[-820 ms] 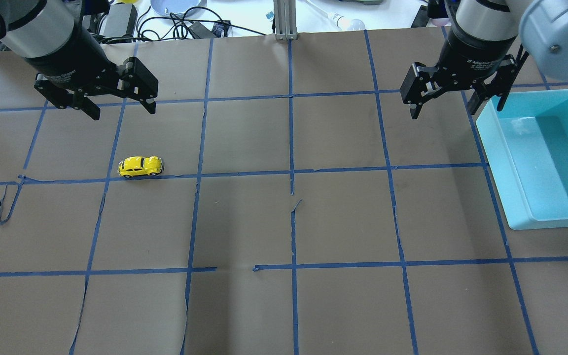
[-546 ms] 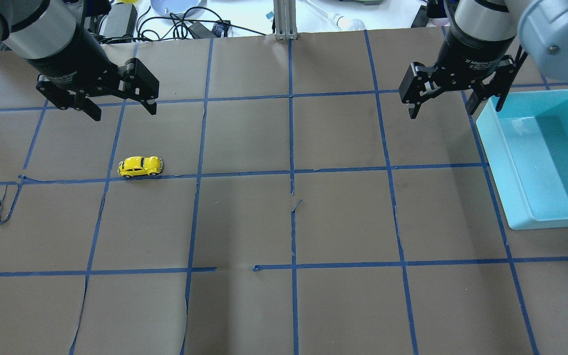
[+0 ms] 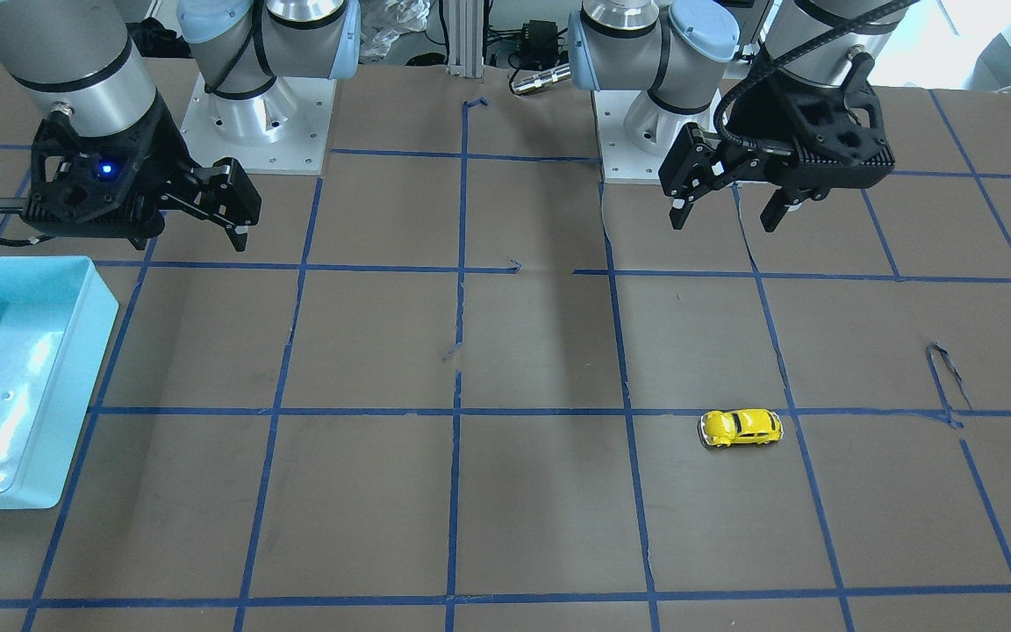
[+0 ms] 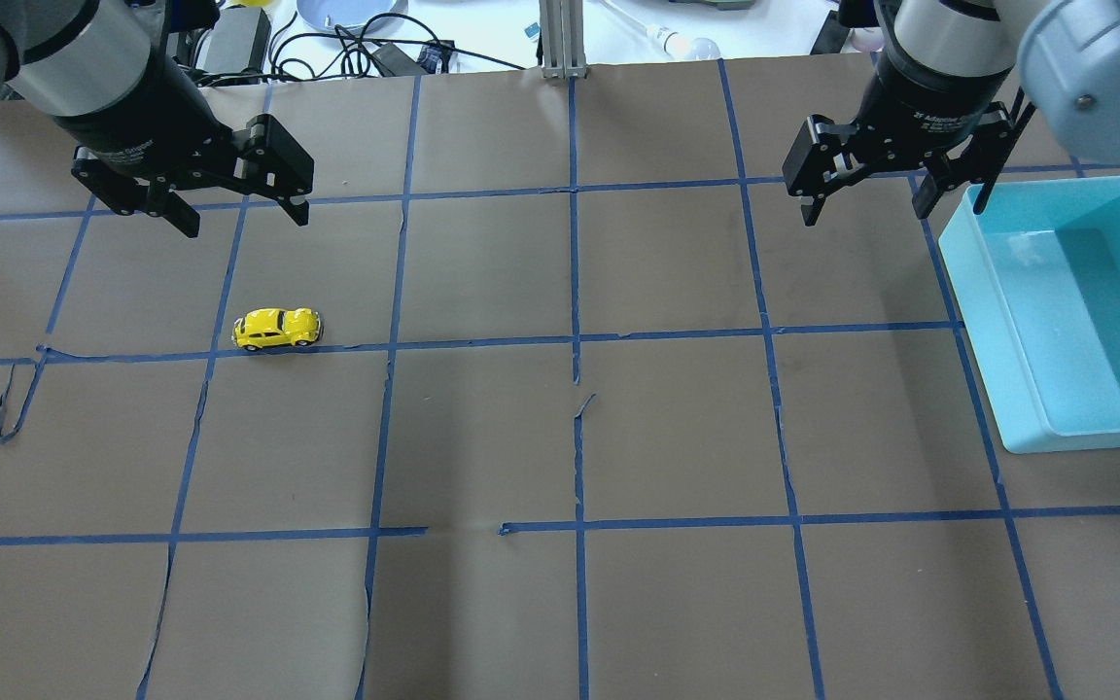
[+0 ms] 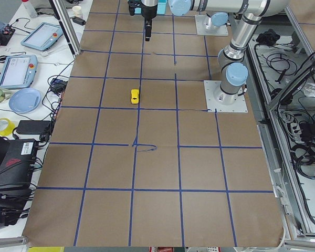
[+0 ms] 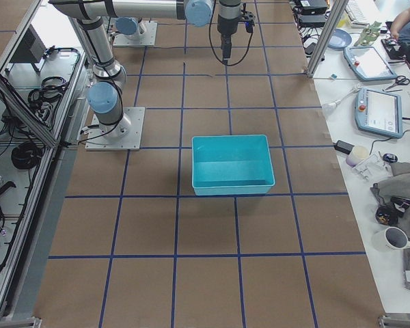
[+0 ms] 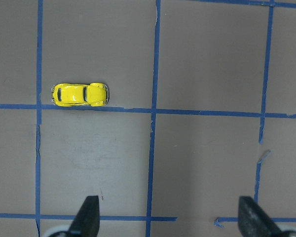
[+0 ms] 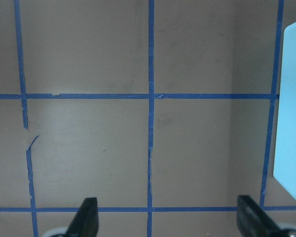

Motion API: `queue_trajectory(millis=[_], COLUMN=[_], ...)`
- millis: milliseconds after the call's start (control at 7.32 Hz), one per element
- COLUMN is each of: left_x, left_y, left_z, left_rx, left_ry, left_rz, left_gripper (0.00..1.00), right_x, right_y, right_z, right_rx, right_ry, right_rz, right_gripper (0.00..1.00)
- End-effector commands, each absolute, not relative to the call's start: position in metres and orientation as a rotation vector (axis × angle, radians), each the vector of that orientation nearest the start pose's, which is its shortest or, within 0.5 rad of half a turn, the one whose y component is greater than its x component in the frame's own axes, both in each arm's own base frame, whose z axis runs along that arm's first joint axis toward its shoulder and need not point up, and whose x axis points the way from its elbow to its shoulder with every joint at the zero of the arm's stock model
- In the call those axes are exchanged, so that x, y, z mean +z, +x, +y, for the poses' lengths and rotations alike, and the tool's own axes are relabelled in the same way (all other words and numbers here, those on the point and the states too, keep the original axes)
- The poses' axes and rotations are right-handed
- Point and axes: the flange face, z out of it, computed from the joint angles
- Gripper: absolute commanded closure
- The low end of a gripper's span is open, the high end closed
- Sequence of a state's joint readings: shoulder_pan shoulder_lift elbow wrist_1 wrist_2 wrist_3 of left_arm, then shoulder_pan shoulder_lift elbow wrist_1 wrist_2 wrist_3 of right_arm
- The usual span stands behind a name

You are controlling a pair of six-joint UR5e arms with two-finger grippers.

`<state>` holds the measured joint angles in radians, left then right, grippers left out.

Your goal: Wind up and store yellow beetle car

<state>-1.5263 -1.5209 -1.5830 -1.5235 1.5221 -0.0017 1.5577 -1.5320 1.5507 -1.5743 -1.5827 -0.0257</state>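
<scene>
The yellow beetle car point(image 4: 277, 329) stands on its wheels on the brown paper, just above a blue tape line, in the left half of the table. It also shows in the front view point(image 3: 741, 427) and the left wrist view point(image 7: 80, 94). My left gripper point(image 4: 245, 222) hangs open and empty above the table, well short of the car; in its wrist view point(image 7: 170, 217) the car lies ahead and to the left. My right gripper point(image 4: 864, 212) is open and empty, beside the left rim of the turquoise bin point(image 4: 986, 340).
The turquoise bin point(image 3: 67, 386) sits in the table's right half with nothing seen in it; its side shows in the right wrist view point(image 8: 293, 108). Blue tape lines grid the paper, with torn, lifted strips point(image 4: 11, 408). Cables and clutter lie beyond the far edge.
My right gripper has shifted slightly toward the far edge and to the left. My left gripper has barely moved. The car is still.
</scene>
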Motion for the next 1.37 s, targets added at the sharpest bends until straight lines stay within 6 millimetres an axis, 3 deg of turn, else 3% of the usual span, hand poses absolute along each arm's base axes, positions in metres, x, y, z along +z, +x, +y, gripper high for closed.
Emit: queue_trajectory(millis=[0,1230], left_x=[0.5137,0.5125], left_y=[-0.1168,-0.1188], left_z=[-0.483,-0.4814], left_rx=[-0.146,-0.174], left_ry=[-0.053,-0.062], left_rz=[3.184,3.173], left_gripper=[0.0,0.0], right_x=[0.4776,0.4863], right_y=[0.1254,0.122], right_z=[-0.5096,-0.5094], right_rx=[0.024,-0.016], right_ry=[-0.017,-0.012], right_rz=[3.15,3.169], right_gripper=[0.0,0.0])
